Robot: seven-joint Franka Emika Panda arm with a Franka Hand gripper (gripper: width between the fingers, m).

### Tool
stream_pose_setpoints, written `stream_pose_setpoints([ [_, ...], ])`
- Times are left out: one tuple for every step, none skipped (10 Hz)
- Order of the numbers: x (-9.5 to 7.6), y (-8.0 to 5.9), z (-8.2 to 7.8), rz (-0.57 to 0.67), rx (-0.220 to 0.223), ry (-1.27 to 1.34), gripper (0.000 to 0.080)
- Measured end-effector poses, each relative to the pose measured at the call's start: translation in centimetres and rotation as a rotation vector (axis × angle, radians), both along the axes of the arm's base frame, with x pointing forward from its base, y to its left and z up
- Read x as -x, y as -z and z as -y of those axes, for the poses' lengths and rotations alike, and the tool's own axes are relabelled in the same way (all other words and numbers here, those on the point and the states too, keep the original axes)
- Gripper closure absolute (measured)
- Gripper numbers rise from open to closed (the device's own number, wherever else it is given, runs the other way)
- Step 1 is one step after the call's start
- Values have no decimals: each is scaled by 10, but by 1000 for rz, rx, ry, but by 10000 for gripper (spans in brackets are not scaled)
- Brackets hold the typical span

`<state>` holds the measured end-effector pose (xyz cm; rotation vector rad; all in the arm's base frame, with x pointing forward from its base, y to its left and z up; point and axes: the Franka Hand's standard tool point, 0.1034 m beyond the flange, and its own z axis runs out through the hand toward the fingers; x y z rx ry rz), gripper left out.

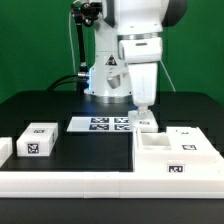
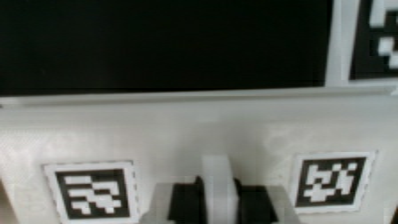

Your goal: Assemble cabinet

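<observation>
The cabinet [image 1: 188, 152] lies on the table just beside the marker board [image 1: 103, 124], on the exterior view's right of it and a little nearer that camera. One of its corners is close to the board's end. The gripper [image 1: 143, 119] hangs straight down over the middle of a small, separate tagged piece. The body lies nearer the exterior camera than the tool and stretches away from the marker board toward the exterior view's right. In the wrist view the fingers [image 2: 180, 204] stand close together on either side of a thin white rib of that separate piece, between two square tags [image 2: 93, 190]. The picture is blurred, but the pads press on the rib. The cabinet's long axis seems to run across the exterior view, roughly in line with the marker board's long edge. Its hollow side is up, and one tagged face is turned away from the marker board. The coming move probably depends on the fingers crossing that rib squarely.
</observation>
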<state>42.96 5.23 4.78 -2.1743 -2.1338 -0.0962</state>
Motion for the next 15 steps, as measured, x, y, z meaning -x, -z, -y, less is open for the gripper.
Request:
stream_pose_setpoints([
  [1,3,7,-8,-17,24,737],
  [2,7,14,-12,-43,10,737],
  [3,11,18,-24,-65,26,737],
  [2,11,18,-32,-89,41,737],
  [1,7,13,-31,-103,37,737],
  [-1,-1,4,-20,-100,44,737],
  [-5,-11,-3,-1,-87,32,737],
  [-8,-15,-5,10,-83,30,737],
  [-8,-15,-4,10,-84,32,737],
  [-7,-14,-4,8,-85,33,737],
  [-7,-14,-4,7,-85,33,737],
  [-9,-15,-6,22,-84,22,737],
  [-12,-16,-11,53,-79,-9,737],
  [-13,-17,-16,66,-77,-35,737],
  [-15,-18,-18,83,-75,-51,737],
])
